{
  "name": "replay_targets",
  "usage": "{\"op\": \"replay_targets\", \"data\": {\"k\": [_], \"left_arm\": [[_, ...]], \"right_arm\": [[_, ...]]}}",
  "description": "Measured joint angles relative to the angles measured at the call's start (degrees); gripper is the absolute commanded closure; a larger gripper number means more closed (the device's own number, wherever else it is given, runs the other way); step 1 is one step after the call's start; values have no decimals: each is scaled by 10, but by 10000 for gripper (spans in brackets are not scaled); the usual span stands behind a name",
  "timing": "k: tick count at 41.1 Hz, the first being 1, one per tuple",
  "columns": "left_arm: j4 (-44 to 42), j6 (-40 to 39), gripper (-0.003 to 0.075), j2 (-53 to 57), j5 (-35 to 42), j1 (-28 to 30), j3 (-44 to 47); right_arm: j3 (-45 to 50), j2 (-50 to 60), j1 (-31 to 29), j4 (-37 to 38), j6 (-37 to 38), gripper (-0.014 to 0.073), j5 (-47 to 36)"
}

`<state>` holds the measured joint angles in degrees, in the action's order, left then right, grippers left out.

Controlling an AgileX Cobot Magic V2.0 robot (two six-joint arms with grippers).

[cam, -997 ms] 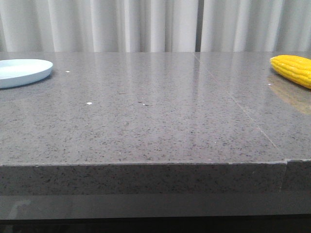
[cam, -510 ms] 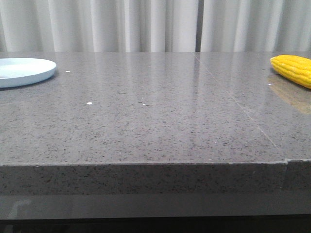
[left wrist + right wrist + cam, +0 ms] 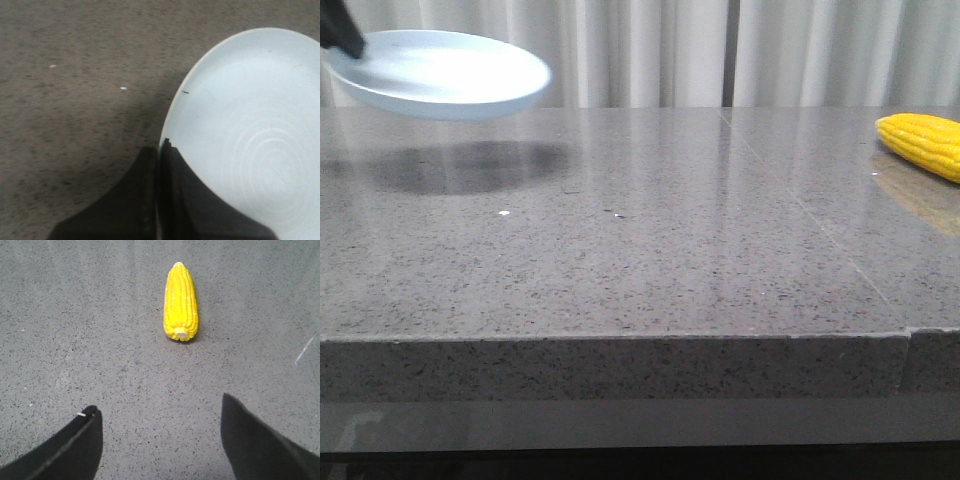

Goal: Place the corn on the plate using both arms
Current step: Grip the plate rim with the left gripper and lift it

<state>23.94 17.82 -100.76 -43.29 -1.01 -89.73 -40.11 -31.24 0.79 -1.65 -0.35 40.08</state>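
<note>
Grey speckled stone table (image 3: 640, 260), two slabs, with a seam running away from you on its right part

Item: the plate (image 3: 440, 72), pale blue-white, round and shallow. You have it pinched at its rim by your left gripper (image 3: 159, 150), both fingers pressed together on the edge, one above and one below. It hangs clear of the table, tilted, with its shadow on the stone beneath. Faint concentric rings show in its well in the left wrist view.

Item: the corn (image 3: 180, 302), bright yellow, lying flat on the table. It rests ahead of your right gripper (image 3: 160, 440), well apart from the fingertips, its pale stub end turned toward the gripper. That gripper's fingers (image 3: 260, 445) are spread wide, holding nothing.

Item: white pleated curtain (image 3: 650, 50) behind the table's far edge
</note>
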Motion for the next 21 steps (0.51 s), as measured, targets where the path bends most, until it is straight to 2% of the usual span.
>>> {"op": "replay_targets", "data": {"k": [12, 21], "left_arm": [[1, 0, 741, -1, 11, -103, 0], [2, 0, 741, -16, 31, -159, 0]], "right_arm": [[0, 0, 0, 0, 0, 64, 0], [0, 0, 0, 0, 0, 64, 0]]}}
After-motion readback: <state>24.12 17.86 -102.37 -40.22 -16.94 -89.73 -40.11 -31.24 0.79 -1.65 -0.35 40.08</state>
